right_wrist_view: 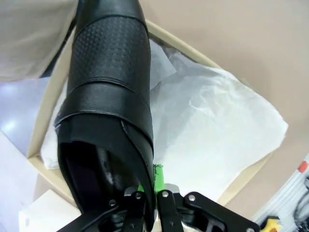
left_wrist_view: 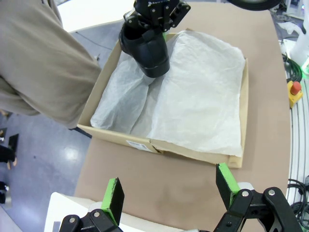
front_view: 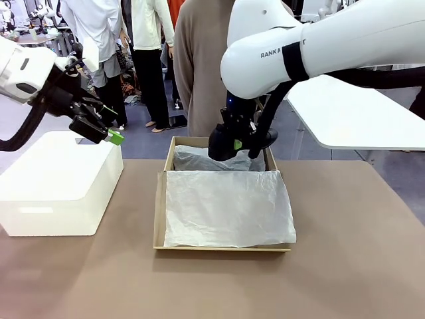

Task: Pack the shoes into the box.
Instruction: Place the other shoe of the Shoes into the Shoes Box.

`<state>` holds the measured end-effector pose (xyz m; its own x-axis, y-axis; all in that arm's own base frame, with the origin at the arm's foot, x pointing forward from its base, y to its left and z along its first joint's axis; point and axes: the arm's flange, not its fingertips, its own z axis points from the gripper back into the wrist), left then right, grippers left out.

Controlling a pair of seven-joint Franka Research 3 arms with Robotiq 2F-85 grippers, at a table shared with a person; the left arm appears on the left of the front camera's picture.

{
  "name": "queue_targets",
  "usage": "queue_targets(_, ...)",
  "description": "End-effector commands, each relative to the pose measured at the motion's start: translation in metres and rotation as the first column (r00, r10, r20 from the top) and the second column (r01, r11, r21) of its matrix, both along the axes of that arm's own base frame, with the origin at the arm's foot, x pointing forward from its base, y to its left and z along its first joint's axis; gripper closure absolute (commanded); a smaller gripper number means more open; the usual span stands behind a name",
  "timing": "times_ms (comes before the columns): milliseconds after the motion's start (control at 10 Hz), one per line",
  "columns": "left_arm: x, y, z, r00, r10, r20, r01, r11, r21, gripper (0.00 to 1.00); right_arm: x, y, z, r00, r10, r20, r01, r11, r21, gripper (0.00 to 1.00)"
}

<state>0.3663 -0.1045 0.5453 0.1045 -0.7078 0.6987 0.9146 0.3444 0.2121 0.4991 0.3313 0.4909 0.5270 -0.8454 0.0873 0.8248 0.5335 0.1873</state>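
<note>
A glossy black shoe (front_view: 222,147) hangs over the far end of the brown cardboard box (front_view: 159,212), with my right gripper (front_view: 237,141) shut on its opening edge. In the right wrist view the shoe (right_wrist_view: 108,92) points away from my right gripper (right_wrist_view: 150,187), toe over the box rim (right_wrist_view: 46,113). White tissue paper (front_view: 226,206) lines the box. My left gripper (front_view: 111,135) is open and holds nothing, above the white box at the left. From the left wrist view, the left gripper (left_wrist_view: 170,189) looks across at the shoe (left_wrist_view: 147,48) and the box (left_wrist_view: 120,139).
A larger white box (front_view: 60,179) stands left of the cardboard box. A person in a beige top (front_view: 199,73) stands at the far edge, close behind the box. A white table (front_view: 352,113) is at the back right. Bare brown tabletop (front_view: 352,252) lies in front and to the right.
</note>
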Motion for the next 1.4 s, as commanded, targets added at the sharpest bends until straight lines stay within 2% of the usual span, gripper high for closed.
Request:
queue_targets(0, 0.002, 0.002, 0.0, 1.0, -0.021, 0.008, 0.021, 1.0, -0.013, 0.0, -0.003, -0.011, -0.002, 1.0, -0.016, 0.001, 0.016, 1.0, -0.001, 1.0)
queue_targets(600, 0.002, 0.002, 0.0, 1.0, -0.021, 0.008, 0.021, 1.0, -0.013, 0.0, 0.002, -0.008, -0.006, 1.0, -0.013, -0.009, 0.013, 1.0, -0.007, 1.0)
queue_targets(800, 0.002, 0.002, 0.0, 1.0, -0.021, 0.008, 0.021, 1.0, -0.013, 0.0, -0.001, 0.011, 0.002, 0.995, -0.097, 0.012, 0.097, 0.994, -0.042, 1.0)
queue_targets(1100, 0.002, 0.002, 0.0, 1.0, -0.021, 0.008, 0.021, 1.0, -0.013, 0.0, -0.004, 0.04, 0.002, 0.968, -0.248, 0.021, 0.249, 0.965, -0.08, 1.0)
queue_targets(1300, 0.002, 0.002, 0.0, 1.0, -0.021, 0.008, 0.021, 1.0, -0.013, 0.0, -0.003, 0.062, -0.002, 0.961, -0.277, 0.013, 0.277, 0.959, -0.054, 1.0)
